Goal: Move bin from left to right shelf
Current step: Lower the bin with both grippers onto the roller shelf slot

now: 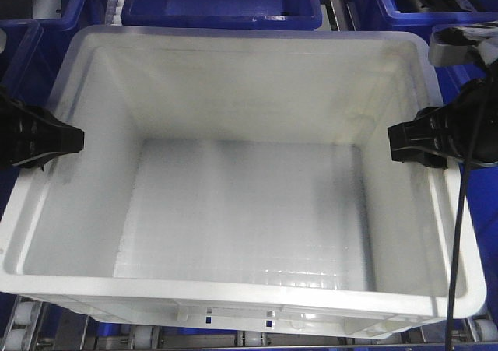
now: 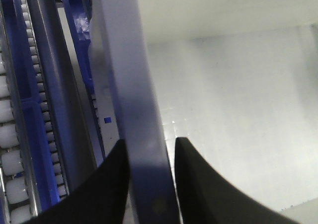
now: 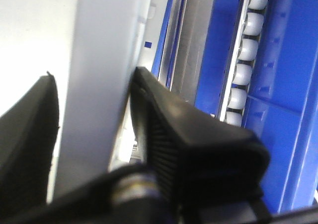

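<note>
The bin point(image 1: 233, 298), a large white tote with a thick rim, fills the front view and is empty. My left gripper point(image 1: 74, 142) sits at the middle of its left rim, and my right gripper point(image 1: 397, 145) at the middle of its right rim. In the left wrist view the bin rim point(image 2: 129, 75) runs between the two black fingers of the left gripper point(image 2: 151, 149), which clamp it. The right wrist view shows the rim point(image 3: 99, 60) held the same way by the right gripper point(image 3: 94, 105), one finger inside the wall and one outside.
Dark blue bins point(image 1: 222, 8) stand behind and beside the white one. Rails of white rollers point(image 2: 10, 134) run on the left, and more white rollers point(image 3: 243, 70) run on the right. A black cable point(image 1: 459, 234) hangs over the bin's right rim.
</note>
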Controlling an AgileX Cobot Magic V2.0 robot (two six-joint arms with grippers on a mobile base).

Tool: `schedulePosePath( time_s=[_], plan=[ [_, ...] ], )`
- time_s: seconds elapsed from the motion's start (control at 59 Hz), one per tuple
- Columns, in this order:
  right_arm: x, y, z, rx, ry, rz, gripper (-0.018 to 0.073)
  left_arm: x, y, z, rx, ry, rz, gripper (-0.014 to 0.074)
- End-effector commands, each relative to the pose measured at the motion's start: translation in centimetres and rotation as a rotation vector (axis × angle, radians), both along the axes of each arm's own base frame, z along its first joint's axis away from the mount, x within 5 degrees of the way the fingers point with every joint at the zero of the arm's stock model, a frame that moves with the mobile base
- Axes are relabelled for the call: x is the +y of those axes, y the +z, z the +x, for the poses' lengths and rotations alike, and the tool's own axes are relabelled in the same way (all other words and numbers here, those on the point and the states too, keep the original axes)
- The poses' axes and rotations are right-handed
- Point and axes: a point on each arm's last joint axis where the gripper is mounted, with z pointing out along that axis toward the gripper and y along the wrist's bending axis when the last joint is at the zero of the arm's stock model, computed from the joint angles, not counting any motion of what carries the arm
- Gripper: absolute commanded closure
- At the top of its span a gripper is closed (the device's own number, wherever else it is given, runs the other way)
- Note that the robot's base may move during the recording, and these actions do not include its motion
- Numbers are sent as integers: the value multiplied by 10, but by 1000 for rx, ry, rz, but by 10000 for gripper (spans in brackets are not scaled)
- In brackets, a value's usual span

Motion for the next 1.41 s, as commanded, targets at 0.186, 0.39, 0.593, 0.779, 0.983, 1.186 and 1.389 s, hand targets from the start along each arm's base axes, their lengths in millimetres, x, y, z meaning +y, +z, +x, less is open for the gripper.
schedulePosePath(
  time_s=[0.186,0.39,0.593,0.779,0.983,1.186,1.389],
  plan=[
    [1,29,10,-248,-13,48,564,-4,18,9,-120,22,-76,603],
    [0,31,12,-286,-20,38,564,-5,16,11,-105,23,-91,603],
    [0,32,14,-302,-25,37,564,-6,16,12,-108,25,-95,603],
    [1,26,19,-282,-24,32,564,-5,17,12,-116,27,-96,603],
    [2,18,27,-252,-21,19,564,-5,17,12,-120,27,-90,603],
    [4,10,35,-224,-20,12,564,-6,11,17,-91,25,-86,603],
    [5,2,41,-201,-11,-1,564,-8,3,24,-56,25,-80,603]
  ],
)
